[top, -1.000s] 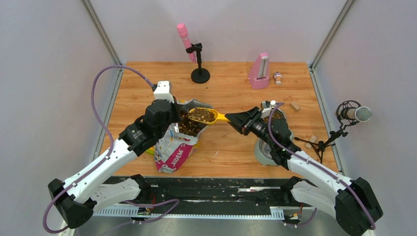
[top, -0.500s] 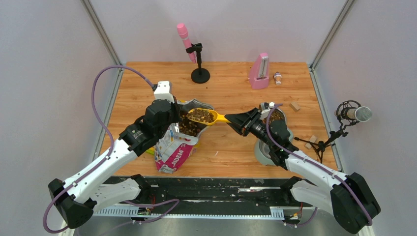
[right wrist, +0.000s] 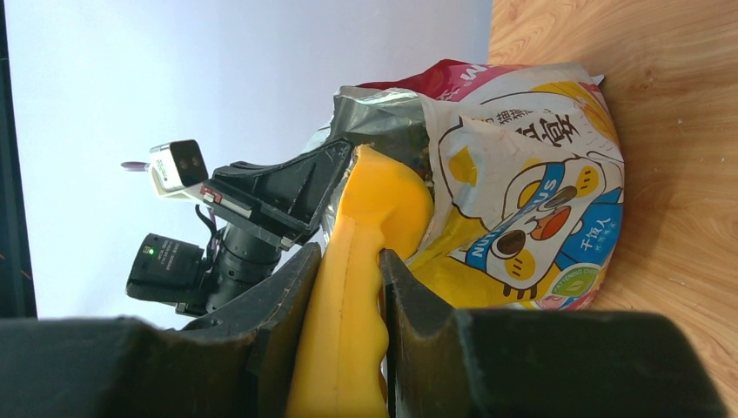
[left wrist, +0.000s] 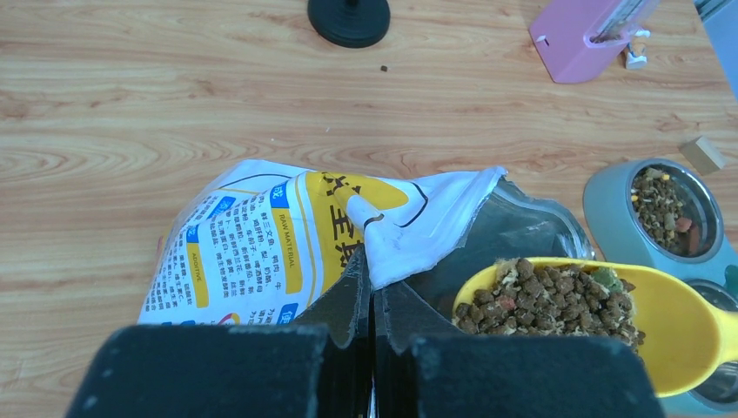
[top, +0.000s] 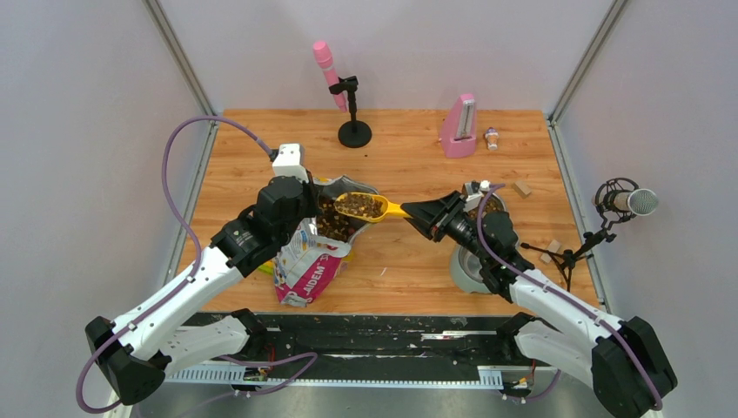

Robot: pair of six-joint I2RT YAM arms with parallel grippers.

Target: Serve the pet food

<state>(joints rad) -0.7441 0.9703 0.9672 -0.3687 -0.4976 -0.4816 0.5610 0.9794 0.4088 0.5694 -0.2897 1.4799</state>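
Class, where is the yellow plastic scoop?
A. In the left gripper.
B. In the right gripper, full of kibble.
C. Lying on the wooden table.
B: the right gripper clamps the handle of the yellow plastic scoop, heaped with brown kibble pellets above the crinkly printed bag.

Robot lab test cell: wooden counter [top: 409,148] boxed by pale panels [top: 78,174] on metal posts [top: 181,65]; left arm [top: 187,283], right arm [top: 557,300] bolted at 6 o'clock; pink microphone [top: 325,59] at 12, grey microphone [top: 630,202] at 3.
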